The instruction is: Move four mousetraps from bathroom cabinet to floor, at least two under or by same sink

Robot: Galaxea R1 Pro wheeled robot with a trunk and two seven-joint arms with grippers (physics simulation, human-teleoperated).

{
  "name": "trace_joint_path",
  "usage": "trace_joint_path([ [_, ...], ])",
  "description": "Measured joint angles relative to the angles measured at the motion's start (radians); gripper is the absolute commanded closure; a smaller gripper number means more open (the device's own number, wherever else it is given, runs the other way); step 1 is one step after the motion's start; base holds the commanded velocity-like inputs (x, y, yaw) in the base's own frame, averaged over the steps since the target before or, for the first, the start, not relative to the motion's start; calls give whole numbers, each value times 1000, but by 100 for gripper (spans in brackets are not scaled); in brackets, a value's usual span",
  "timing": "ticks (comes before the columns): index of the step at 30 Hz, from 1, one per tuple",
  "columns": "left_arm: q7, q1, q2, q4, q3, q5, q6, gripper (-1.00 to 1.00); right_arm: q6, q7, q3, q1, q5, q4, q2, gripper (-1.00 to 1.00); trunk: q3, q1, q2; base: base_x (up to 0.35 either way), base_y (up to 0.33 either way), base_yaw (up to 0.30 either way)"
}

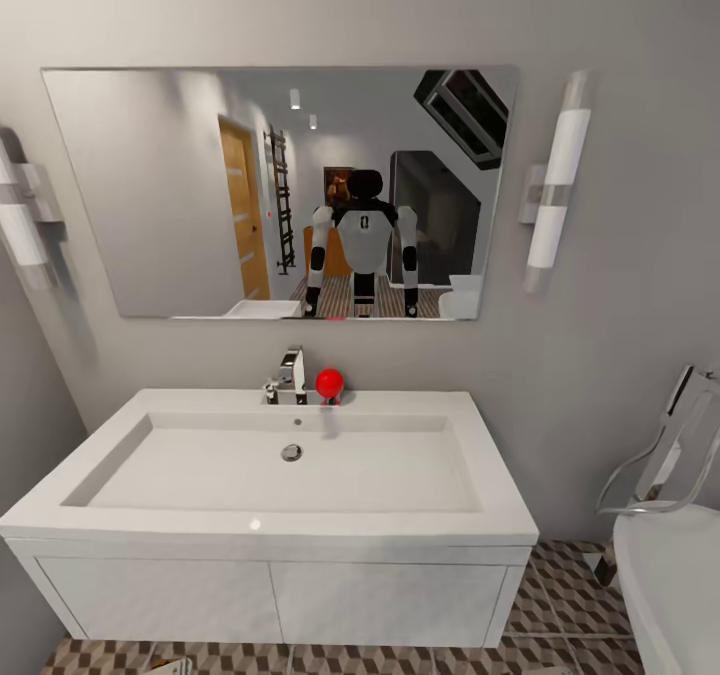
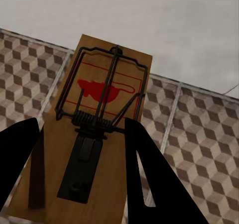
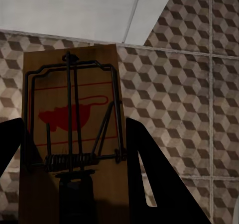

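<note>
A grey-walled bathroom with cube-patterned brown-and-beige floor tiles (image 1: 560, 595) lies ahead, the white vanity front (image 1: 270, 595) facing the robot. In the left wrist view the left gripper (image 2: 82, 134) is clamped on a mousetrap (image 2: 102, 129), its two dark fingers (image 2: 149, 174) pressed against the long edges of the wooden board, whose wire bar, spring and red mouse print face the camera; behind it are the tiled floor and a pale white panel. In the right wrist view the right gripper (image 3: 72, 134) grips a second mousetrap (image 3: 74, 129) the same way, a finger on each side of the board, with patterned tiles and a white panel edge beyond. In the head view the wide white bathroom sink (image 1: 280, 455) tops the vanity, with a chrome faucet (image 1: 290, 375) and a red ball-like object (image 1: 330, 383) just beside it on the rim. Above hangs a mirror (image 1: 150, 205) reflecting the robot, flanked by wall lamps (image 1: 555, 195), and a white tub edge (image 1: 670, 585) shows on the robot's right.
</note>
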Motion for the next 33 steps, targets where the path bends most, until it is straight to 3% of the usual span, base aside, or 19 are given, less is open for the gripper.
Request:
trace_joint_path([
  [19,12,0,-6,0,3,2,-2,100,0,7,0,0,0,0,0,100,-60,73,-133,0,0,0],
  [26,95,0,-6,2,4,0,-2,100,2,8,0,0,-4,0,0,100,-82,100,-182,0,0,0],
  [33,112,0,-5,2,4,3,-2,100,2,8,0,0,-5,0,0,100,-104,127,-231,0,0,0],
])
